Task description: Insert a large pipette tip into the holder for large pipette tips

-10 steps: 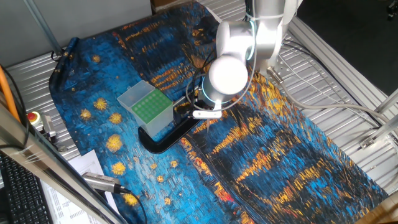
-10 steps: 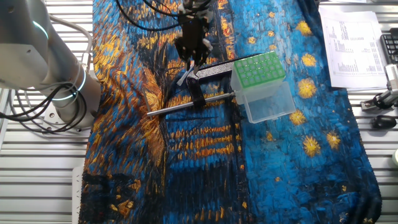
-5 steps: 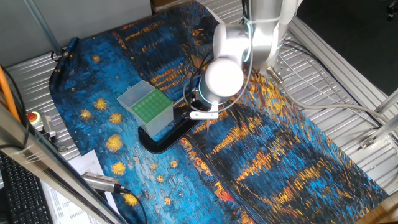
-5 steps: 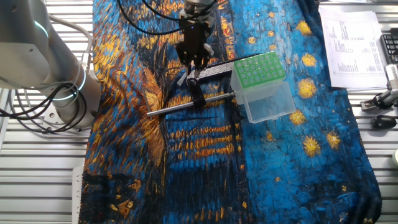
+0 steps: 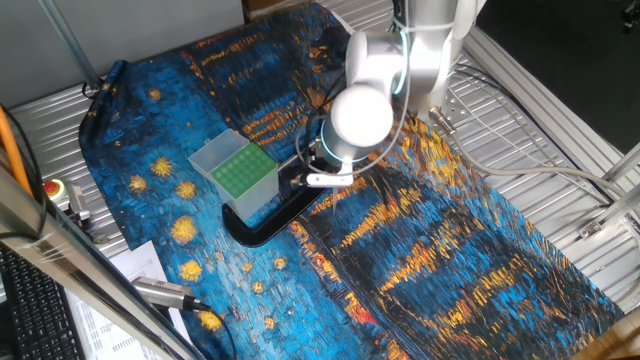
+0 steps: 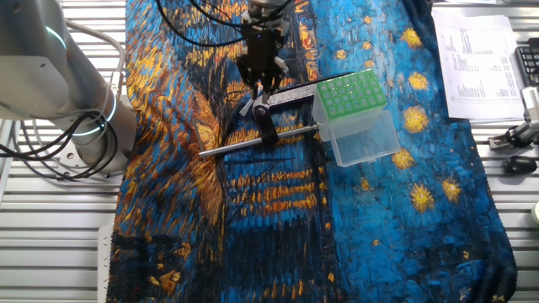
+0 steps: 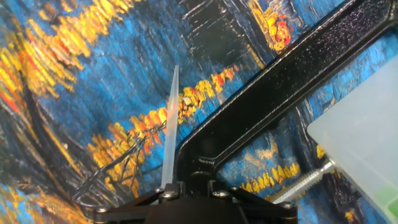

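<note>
My gripper is shut on the large pipette tip, a slender whitish translucent piece that points away from the hand toward the cloth. In the other fixed view the gripper hangs over the black clamp, left of the holder, with the tip slanting down below it. The holder is a translucent box with a green grid top. It also shows in one fixed view, left of the arm, and as a pale corner at the hand view's right edge.
The black C-shaped clamp lies against the holder, and its arm runs just right of the tip. Its metal rod stretches left. A blue and orange painted cloth covers the table. Papers lie at the far right.
The gripper with the tip has shifted slightly toward the clamp and holder. It has hardly moved in the last half second. The holder and clamp have not moved.
</note>
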Action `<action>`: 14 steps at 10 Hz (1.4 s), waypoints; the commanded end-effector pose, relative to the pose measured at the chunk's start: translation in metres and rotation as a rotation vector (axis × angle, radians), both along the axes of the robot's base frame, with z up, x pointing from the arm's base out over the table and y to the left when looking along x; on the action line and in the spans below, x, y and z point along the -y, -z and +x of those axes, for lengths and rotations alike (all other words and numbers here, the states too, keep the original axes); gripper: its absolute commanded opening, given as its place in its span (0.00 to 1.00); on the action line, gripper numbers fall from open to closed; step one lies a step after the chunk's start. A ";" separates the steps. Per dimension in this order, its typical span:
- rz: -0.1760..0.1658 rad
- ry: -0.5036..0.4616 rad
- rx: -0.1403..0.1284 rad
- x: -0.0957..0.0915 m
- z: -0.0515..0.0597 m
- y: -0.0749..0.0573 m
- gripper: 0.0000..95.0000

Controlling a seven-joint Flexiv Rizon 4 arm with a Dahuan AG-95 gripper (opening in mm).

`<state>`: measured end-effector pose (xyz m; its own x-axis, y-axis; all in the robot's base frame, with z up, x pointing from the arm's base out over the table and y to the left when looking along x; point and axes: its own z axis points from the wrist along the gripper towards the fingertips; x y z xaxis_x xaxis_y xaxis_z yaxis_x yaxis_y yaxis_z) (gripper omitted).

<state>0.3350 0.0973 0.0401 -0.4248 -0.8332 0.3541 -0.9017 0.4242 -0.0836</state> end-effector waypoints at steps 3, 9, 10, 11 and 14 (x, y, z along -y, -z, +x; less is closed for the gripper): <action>0.055 0.001 0.003 -0.010 -0.002 0.005 0.20; 0.074 0.018 0.016 -0.026 -0.007 0.008 0.20; 0.075 0.015 0.018 -0.027 -0.008 0.007 0.20; 0.081 0.015 0.020 -0.027 -0.008 0.007 0.20; 0.086 0.033 0.025 -0.033 -0.005 0.010 0.20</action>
<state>0.3296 0.1307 0.0316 -0.4605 -0.8452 0.2713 -0.8851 0.4606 -0.0675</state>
